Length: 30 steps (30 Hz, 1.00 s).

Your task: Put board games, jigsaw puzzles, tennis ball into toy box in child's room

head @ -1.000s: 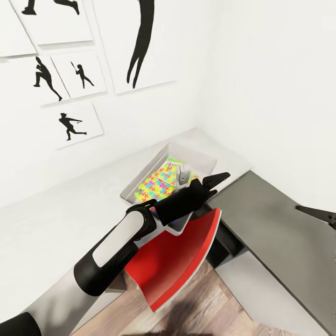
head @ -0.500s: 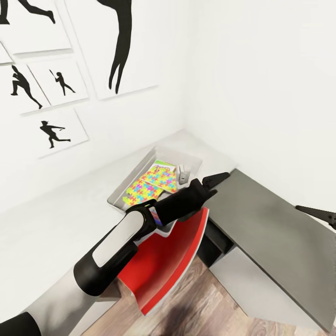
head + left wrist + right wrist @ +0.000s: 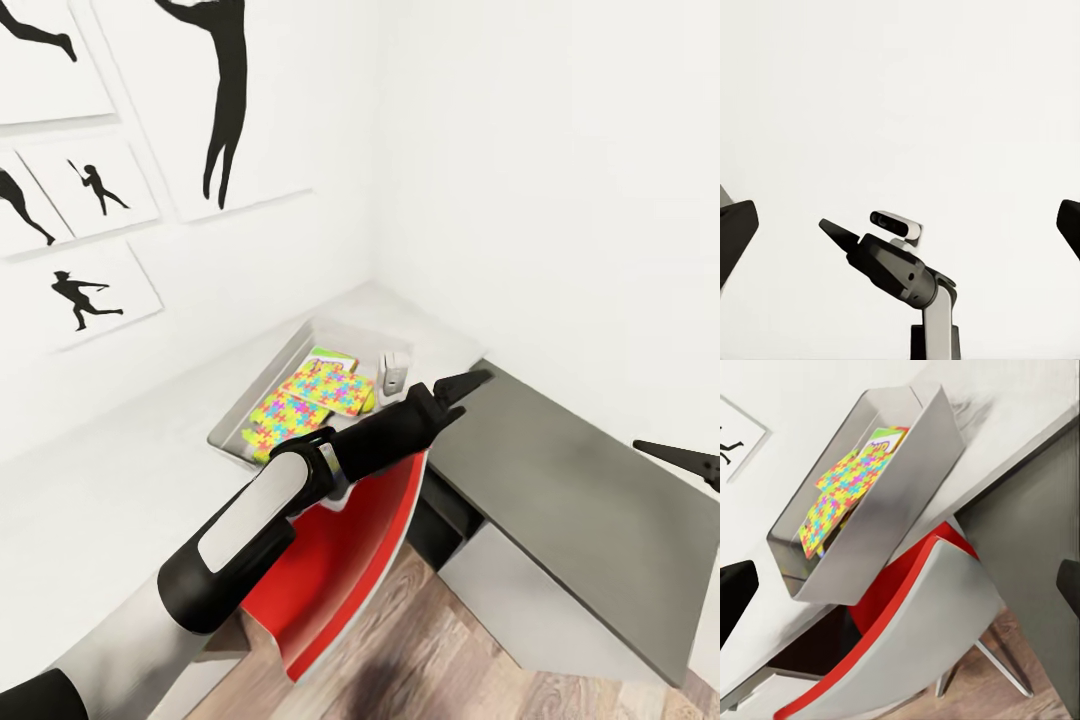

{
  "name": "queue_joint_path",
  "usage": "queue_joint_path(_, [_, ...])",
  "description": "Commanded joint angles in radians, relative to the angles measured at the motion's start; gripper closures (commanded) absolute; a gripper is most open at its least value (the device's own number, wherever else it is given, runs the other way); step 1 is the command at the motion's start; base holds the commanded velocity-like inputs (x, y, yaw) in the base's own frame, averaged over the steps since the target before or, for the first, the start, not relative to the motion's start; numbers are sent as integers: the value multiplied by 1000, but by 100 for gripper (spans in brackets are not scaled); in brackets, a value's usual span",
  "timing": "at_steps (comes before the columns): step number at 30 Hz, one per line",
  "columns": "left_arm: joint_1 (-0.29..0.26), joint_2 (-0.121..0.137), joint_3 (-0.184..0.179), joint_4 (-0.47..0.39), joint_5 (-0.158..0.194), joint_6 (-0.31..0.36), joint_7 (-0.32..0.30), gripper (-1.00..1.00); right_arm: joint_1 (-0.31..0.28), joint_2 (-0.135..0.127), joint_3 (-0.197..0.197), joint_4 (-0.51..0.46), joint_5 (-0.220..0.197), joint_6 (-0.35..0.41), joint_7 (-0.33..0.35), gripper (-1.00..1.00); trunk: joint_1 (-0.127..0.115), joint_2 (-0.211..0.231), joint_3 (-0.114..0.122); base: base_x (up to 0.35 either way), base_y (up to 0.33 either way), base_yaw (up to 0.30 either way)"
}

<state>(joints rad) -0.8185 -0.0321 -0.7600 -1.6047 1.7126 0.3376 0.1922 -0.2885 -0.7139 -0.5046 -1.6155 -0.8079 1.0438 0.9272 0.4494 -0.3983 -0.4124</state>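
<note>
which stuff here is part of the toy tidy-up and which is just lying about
Job:
toy box
jigsaw puzzles inside it
green-edged board game under them
table

Not part of it:
red chair
baseball pictures
small grey upright item in the box, unclear what

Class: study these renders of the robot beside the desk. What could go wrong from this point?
1. The left claw hangs just past the toy box; a careless swing could nudge it.
2. The toy box's near end appears to overhang the table, so a nudge might tip it.
3. The red chair crowds the arm's path.
</note>
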Motion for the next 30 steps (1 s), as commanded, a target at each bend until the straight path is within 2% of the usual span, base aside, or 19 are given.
queue_joint_path(1, [-1,0,1,-1,10,1,8,-100,-1,0,0,0,4,3,5,-100,1,-2,-1,0,0,-204])
queue_joint_path(14, [-1,0,1,-1,10,1,10,-100,-1,-1,0,0,4,3,2,-100,1,-2,14,0,0,-215])
queue_joint_path(26, [4,0,-1,-1,10,1,11,-100,-3,-3,0,0,2,3,-63,-100,1,-2,28,0,0,-223])
queue_joint_path(30, [22,15,2,1,-16,1,11,-100,-3,-1,0,1,2,3,-88,-100,1,-2,32,0,0,-224])
